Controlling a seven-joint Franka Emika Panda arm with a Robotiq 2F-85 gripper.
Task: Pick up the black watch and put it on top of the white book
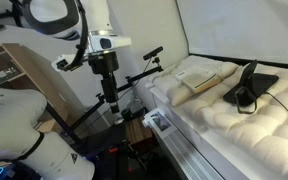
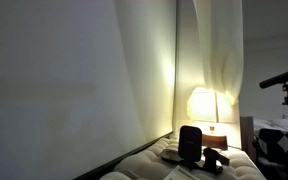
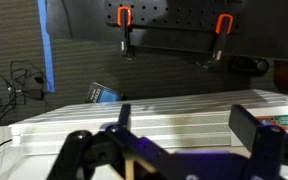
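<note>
The black watch (image 1: 246, 88) stands upright on a dark pad on the white quilted bed (image 1: 224, 120). It also shows in an exterior view as a dark upright shape (image 2: 191, 143). The white book (image 1: 198, 77) lies flat on the bed just beyond the watch, nearer the arm. My gripper (image 1: 110, 103) hangs off the side of the bed, pointing down, well away from both. In the wrist view the gripper (image 3: 184, 125) is open and empty above the bed's white edge; watch and book are out of that view.
A black bar with clamps (image 1: 144, 70) runs behind the gripper towards the bed. A lit lamp (image 2: 204, 104) and curtain stand behind the bed. Orange-handled clamps (image 3: 125, 18) hang on a dark panel, and cables (image 3: 9, 85) lie on the floor.
</note>
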